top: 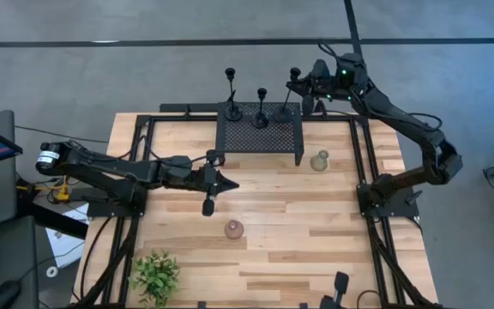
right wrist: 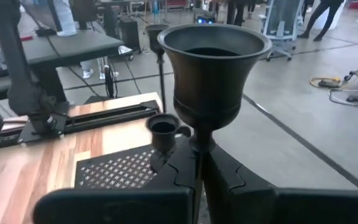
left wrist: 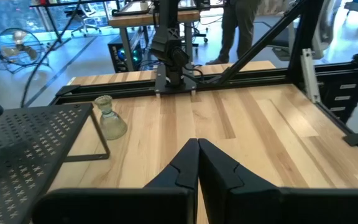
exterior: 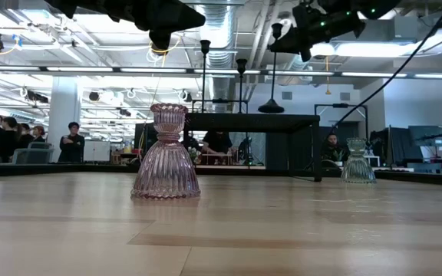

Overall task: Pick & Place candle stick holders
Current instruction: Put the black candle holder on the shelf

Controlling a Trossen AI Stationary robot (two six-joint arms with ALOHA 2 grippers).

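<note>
Three slim black candlesticks are at the black perforated stand (top: pixel 260 129) at the table's far edge. The tallest (top: pixel 231 94) stands on its far left part and a shorter one (top: pixel 262 107) in the middle. My right gripper (top: pixel 303 86) is shut on the third candlestick (top: pixel 292 96) over the stand's far right corner. My left gripper (top: pixel 228 183) is shut and empty, above the table's middle, near side of the stand. It also shows in the left wrist view (left wrist: pixel 197 163). My right gripper pinches the third candlestick's thin stem (right wrist: pixel 199 148) between its two fingers, just under the top cup (right wrist: pixel 213 62). The fingers come level from the table's right, across the stem. The candlestick is upright. Its round base (exterior: pixel 271 108) is at the stand's top; resting or just clear, I cannot tell.
A pink ribbed glass holder (top: pixel 233 228) stands on the table near the middle, and a clear glass one (top: pixel 319 160) stands right of the stand. A small green plant (top: pixel 155 273) is at the near left corner. People stand in the room beyond.
</note>
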